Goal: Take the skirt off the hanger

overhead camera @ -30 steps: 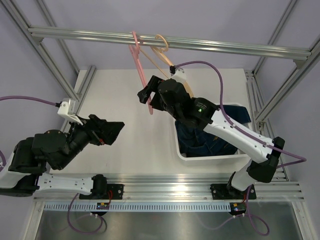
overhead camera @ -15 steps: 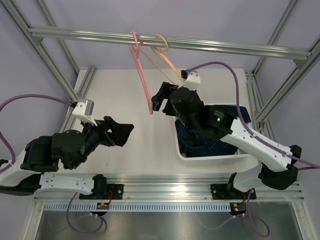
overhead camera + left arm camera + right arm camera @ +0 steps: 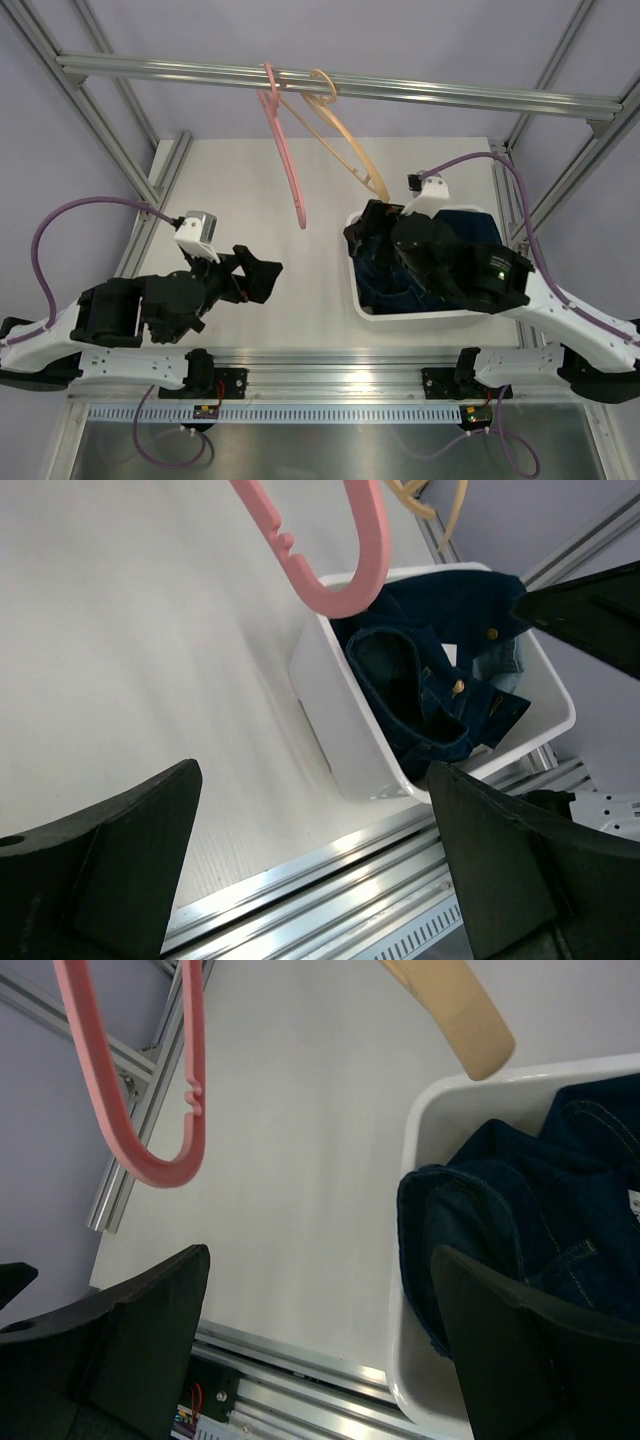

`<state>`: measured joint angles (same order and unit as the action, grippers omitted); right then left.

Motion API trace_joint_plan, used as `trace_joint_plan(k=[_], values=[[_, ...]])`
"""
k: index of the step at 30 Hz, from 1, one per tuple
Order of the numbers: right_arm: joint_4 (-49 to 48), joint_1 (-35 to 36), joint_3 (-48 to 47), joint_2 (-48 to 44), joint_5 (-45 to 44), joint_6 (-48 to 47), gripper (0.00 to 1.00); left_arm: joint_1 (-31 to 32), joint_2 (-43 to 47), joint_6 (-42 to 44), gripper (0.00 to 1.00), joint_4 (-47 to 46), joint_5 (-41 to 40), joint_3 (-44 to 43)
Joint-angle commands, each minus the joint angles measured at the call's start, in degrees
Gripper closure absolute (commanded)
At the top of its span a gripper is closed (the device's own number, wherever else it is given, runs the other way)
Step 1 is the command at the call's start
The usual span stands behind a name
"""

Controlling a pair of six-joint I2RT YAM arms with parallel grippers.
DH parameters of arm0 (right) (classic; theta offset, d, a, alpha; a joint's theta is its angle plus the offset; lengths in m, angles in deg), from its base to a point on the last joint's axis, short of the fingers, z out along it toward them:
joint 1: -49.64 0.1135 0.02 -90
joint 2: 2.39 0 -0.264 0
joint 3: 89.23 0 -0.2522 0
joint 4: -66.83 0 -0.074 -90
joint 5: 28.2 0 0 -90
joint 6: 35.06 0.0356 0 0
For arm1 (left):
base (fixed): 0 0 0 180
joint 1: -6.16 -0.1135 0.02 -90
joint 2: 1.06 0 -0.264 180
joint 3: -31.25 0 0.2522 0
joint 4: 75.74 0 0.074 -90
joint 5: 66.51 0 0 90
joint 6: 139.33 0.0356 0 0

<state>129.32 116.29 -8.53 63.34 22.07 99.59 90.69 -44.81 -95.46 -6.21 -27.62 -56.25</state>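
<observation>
**Skirt off the hanger and in the bin; both claws open and empty.**

Only your top view shows the rail behind the bin, with the pink hanger and tan hanger hanging bare. From above, the right arm hides much of the bin. The wrist views show the denim skirt crumpled inside it, brass buttons up. The right claw, jaws wide, sits over the bin's left rim, having dropped back from the pink hanger. The left claw, equally wide, has crept closer to the bin over the desk.
</observation>
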Motion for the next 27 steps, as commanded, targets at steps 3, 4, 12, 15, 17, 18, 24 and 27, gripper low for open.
trace_joint_plan(k=[3,4,12,15,17,18,24,27], values=[[2.1,0.7,6.3,-9.1,0.9,3.3,0.01,-0.2,6.2,-4.5,0.01,-5.3,2.0,5.5],[2.1,0.7,7.4,-10.4,1.5,3.6,0.01,-0.2,7.5,-4.8,0.01,-6.2,2.8,8.0],[-2.5,0.8,18.6,-20.3,5.4,4.5,0.01,-0.2,17.3,-6.7,0.01,-15.4,7.6,19.1],[-5.8,0.7,22.8,-23.9,7.5,4.5,0.01,-0.2,20.9,-7.5,0.01,-17.7,9.5,22.9],[-8.8,0.7,26.0,-26.8,9.0,4.3,0.01,-0.2,24.6,-7.8,0.01,-19.2,10.9,25.2],[-10.0,0.7,27.2,-27.7,9.6,4.1,0.00,-0.1,25.9,-7.7,0.01,-21.5,11.3,27.7],[-10.7,0.7,31.9,-31.5,8.4,7.3,0.00,-0.2,35.3,-9.9,0.01,-26.1,12.3,35.4],[-11.1,0.8,34.1,-32.6,8.0,8.4,0.01,-0.1,38.2,-10.3,0.01,-28.2,13.1,38.5]])
